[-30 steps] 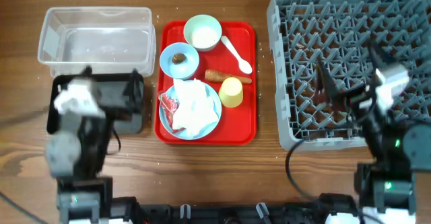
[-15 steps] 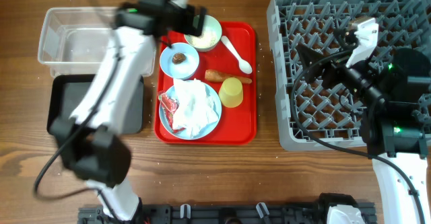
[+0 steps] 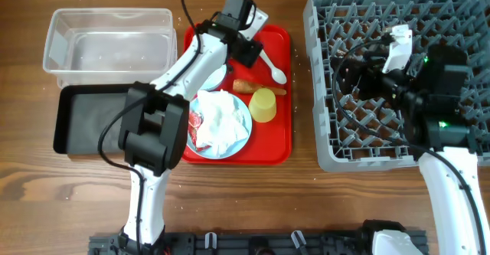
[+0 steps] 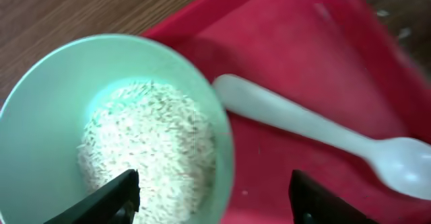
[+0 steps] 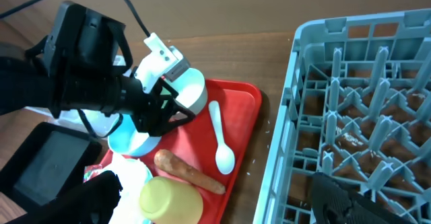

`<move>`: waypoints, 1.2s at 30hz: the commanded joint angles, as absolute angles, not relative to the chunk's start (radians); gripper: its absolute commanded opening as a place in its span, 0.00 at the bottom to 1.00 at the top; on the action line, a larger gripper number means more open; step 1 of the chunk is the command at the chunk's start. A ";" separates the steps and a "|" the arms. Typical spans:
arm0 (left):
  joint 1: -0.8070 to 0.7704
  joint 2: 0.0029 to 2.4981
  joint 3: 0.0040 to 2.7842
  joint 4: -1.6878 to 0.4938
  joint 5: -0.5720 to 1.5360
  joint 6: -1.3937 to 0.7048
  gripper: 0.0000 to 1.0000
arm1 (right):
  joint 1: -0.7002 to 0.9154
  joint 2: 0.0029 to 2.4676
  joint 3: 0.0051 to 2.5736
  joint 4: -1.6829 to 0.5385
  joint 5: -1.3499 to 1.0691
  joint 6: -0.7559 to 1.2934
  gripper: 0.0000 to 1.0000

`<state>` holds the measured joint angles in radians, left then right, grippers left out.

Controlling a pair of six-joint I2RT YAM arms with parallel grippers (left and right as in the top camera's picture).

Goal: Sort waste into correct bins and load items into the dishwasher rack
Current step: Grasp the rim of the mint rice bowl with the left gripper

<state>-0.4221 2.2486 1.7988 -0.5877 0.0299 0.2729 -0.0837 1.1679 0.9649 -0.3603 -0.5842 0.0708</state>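
Note:
My left gripper [image 3: 243, 47] [image 4: 215, 197] is open, with its fingers either side of the right rim of the pale bowl of white rice [image 4: 114, 130] at the back of the red tray. The white spoon [image 4: 323, 130] [image 3: 269, 62] lies just right of it. The carrot [image 3: 256, 86] and yellow cup [image 3: 262, 104] sit mid-tray. The blue plate [image 3: 241, 132] holds the crumpled napkin [image 3: 222, 121] and red-and-white wrapper [image 3: 193, 125]. The bowl with the brown lump [image 3: 210, 71] is mostly under my left arm. My right gripper [image 3: 354, 75] [image 5: 222, 207] is open and empty above the grey dishwasher rack [image 3: 398, 132].
The clear tub [image 3: 107, 44] stands at the back left, with the black tray [image 3: 84, 117] in front of it. The red tray [image 3: 276, 144] lies between the bins and the rack. Bare wood runs along the front edge.
My left arm has swung from over the black tray to the back of the red tray, onto the rice bowl. My right gripper has moved down and left over the rack.

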 commanded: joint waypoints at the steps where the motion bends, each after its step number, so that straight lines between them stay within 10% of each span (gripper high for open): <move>1: -0.419 2.293 1.812 -0.575 0.025 0.280 0.66 | -0.080 1.192 0.987 -0.361 -0.601 0.089 0.90; 5: -0.420 2.321 1.812 -0.568 0.025 0.273 0.37 | -0.080 1.192 0.987 -0.360 -0.600 0.089 0.88; 14: -0.434 2.333 1.813 -0.546 0.025 0.253 0.14 | -0.081 1.192 0.987 -0.358 -0.600 0.089 0.88; 19: -0.448 2.298 1.813 -0.528 0.024 0.253 0.32 | -0.081 1.192 0.987 -0.356 -0.600 0.089 0.89; 36: -0.446 2.228 1.799 -0.579 -0.028 0.246 0.26 | -0.081 1.192 0.987 -0.334 -0.600 0.086 0.89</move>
<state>-0.4469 2.2589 1.7996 -0.5793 -0.0185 0.2493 -0.0837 1.1866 0.9649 -0.3424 -0.5842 0.0822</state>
